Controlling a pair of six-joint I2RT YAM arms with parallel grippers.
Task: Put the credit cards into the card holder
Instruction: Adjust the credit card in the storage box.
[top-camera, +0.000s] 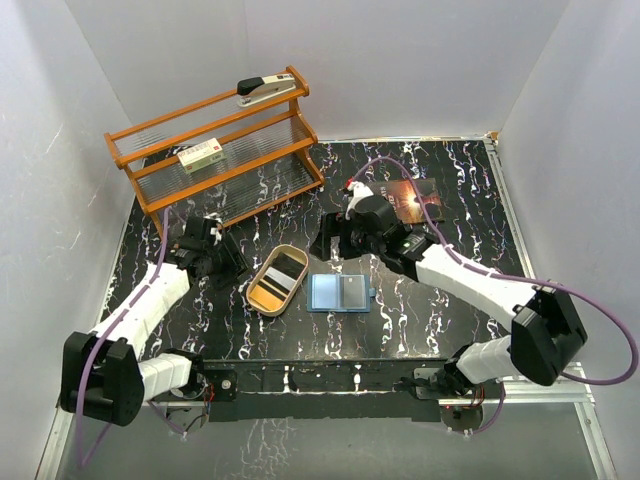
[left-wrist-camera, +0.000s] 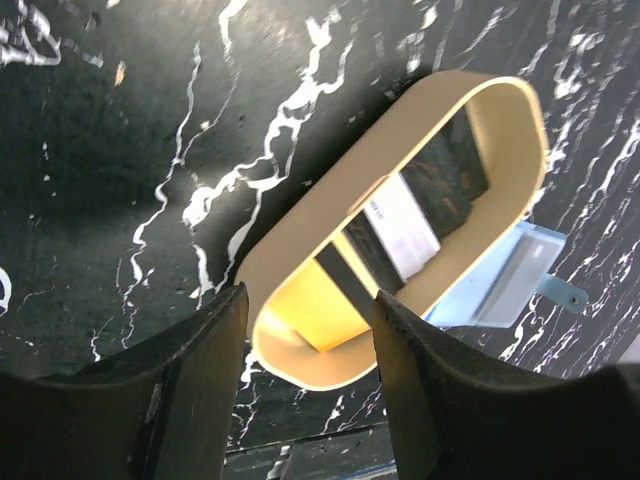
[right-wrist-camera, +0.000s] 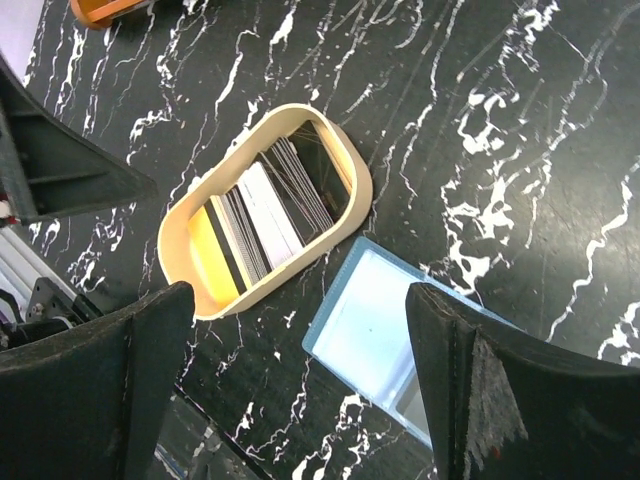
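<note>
The blue card holder (top-camera: 325, 293) lies open and flat on the table, with a grey card (top-camera: 354, 291) in its right half. Several credit cards (top-camera: 282, 275), yellow, white-grey and dark, lie in the tan oblong tray (top-camera: 258, 299) to its left. My left gripper (top-camera: 230, 266) is open and empty, just left of the tray. In its wrist view (left-wrist-camera: 310, 305) the tray's near end (left-wrist-camera: 300, 372) sits between the jaws, with the yellow card (left-wrist-camera: 310, 310) and the holder (left-wrist-camera: 505, 290) beyond. My right gripper (top-camera: 335, 243) is open and empty, above the holder (right-wrist-camera: 375, 320) and the cards (right-wrist-camera: 265, 215).
An orange wire rack (top-camera: 215, 150) stands at the back left with a stapler (top-camera: 265, 88) on top and a white-green box (top-camera: 200, 155) on its shelf. A dark book (top-camera: 412, 200) lies behind the right arm. White walls enclose the table.
</note>
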